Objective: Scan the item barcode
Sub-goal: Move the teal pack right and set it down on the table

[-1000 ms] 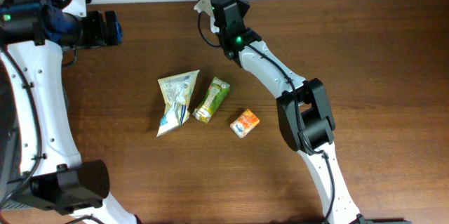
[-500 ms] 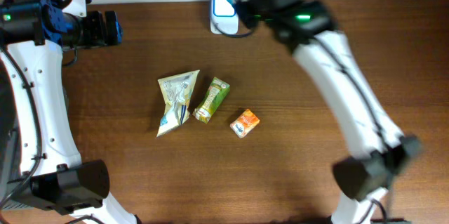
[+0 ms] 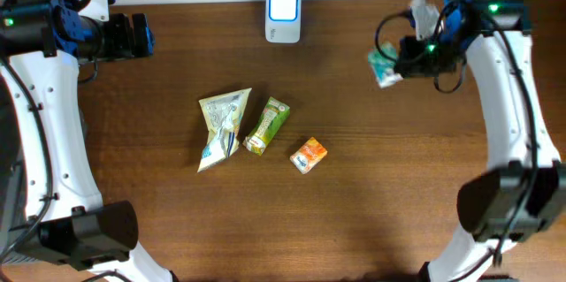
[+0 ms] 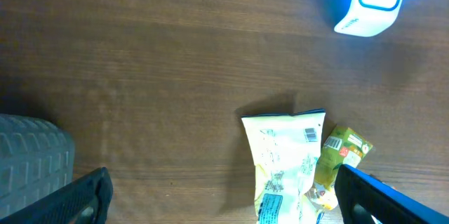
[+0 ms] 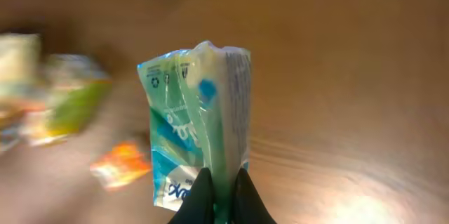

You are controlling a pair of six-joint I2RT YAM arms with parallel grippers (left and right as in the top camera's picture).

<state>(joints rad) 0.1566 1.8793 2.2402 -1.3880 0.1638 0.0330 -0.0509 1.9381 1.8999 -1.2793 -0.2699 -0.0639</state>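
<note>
A white barcode scanner (image 3: 283, 14) with a lit blue face stands at the table's back centre; the left wrist view has it at upper right (image 4: 370, 3). My right gripper (image 3: 402, 59) is raised at the right of the table, shut on a teal and white packet (image 3: 384, 63). In the right wrist view the black fingertips (image 5: 203, 196) pinch the packet's (image 5: 196, 126) lower edge, and my right gripper (image 5: 222, 189) holds it upright. My left gripper (image 3: 133, 36) hovers at the far left, open and holding nothing (image 4: 224, 203).
Three items lie mid-table: a pale yellow pouch (image 3: 221, 127), a green packet (image 3: 267, 125) and a small orange packet (image 3: 309, 155). The pouch (image 4: 284, 161) and green packet (image 4: 340, 157) also show in the left wrist view. The table's back edge meets a white wall.
The right arm has swung from the scanner at back centre over to the right side, carrying the teal packet. The scanner is now uncovered. The left arm has not moved.
</note>
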